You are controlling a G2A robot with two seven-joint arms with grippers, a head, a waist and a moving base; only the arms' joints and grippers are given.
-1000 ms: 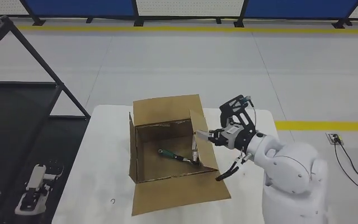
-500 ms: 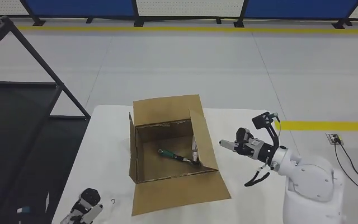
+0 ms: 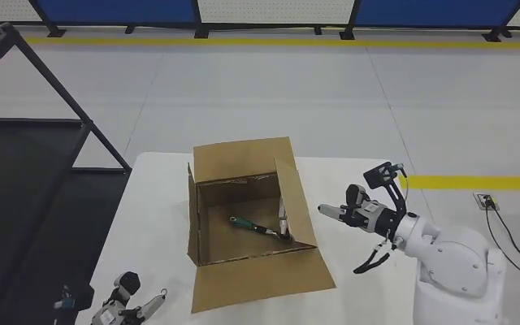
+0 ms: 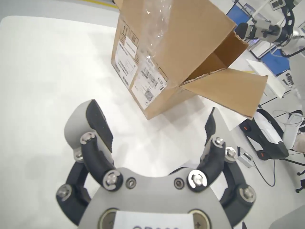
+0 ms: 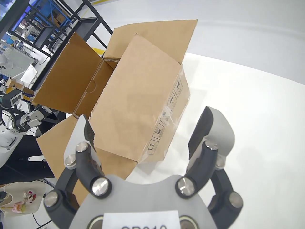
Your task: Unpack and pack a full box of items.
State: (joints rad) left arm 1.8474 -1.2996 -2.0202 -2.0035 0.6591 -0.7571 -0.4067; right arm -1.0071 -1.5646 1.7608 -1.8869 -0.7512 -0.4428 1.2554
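Box: the brown cardboard box (image 3: 213, 244) sits in the middle of the white desk (image 3: 154, 211). Its top is open.
Flaps: the near flap (image 3: 260, 284) lies flat out toward the robot. The far flap (image 3: 244, 158) leans back. The right flap (image 3: 294, 203) stands up at a slant.
In the box: a green-handled tool (image 3: 242, 222) lies on the bottom. A pale thin thing (image 3: 282, 219) stands by the right wall, and I cannot tell what it is.
Left hand: the left hand (image 4: 152, 117) is wide open and holds nothing. It hangs over the near left corner of the desk, well apart from the box, and it points at the box.
Right hand: the right hand (image 5: 146, 120) is wide open too and holds nothing. It is to the right of the box, near the right flap but not touching it. It also points at the box.
Box side: white stickers (image 4: 149, 82) and shiny clear tape (image 4: 157, 5) are on the outside of the box, on the side nearest the left hand.
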